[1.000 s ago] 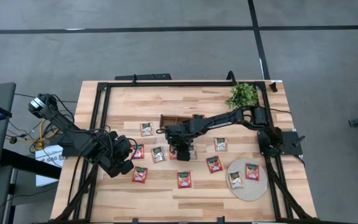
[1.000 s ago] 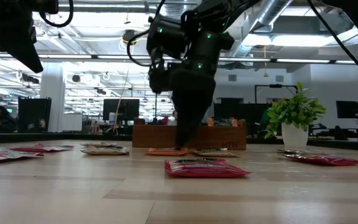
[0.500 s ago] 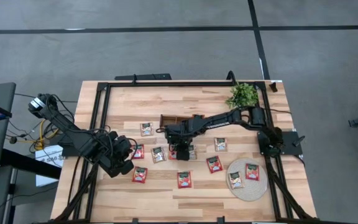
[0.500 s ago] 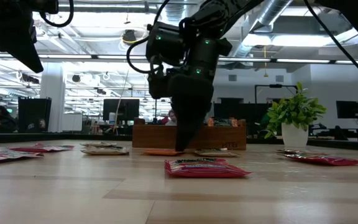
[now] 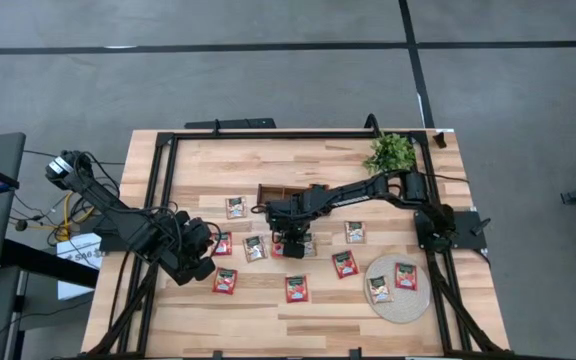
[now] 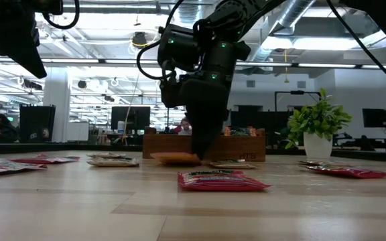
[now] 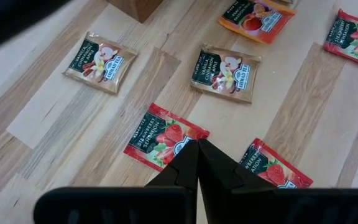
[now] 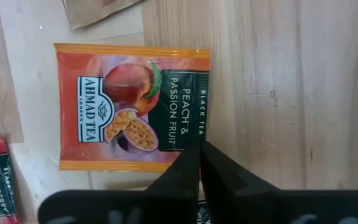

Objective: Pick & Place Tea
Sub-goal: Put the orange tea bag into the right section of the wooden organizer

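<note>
You're at the pick — right gripper (image 8: 199, 148) clenched on the orange sachet (image 8: 132, 106)'s edge — next, open and grip it again.

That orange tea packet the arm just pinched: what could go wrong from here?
The right gripper is shut on only the edge of the orange sachet, so it might slip out or swing while carried. In the low view the sachet hangs barely off the table, and could catch on the beige sachet right beside it. The left gripper waits shut above the red sachets.
</note>
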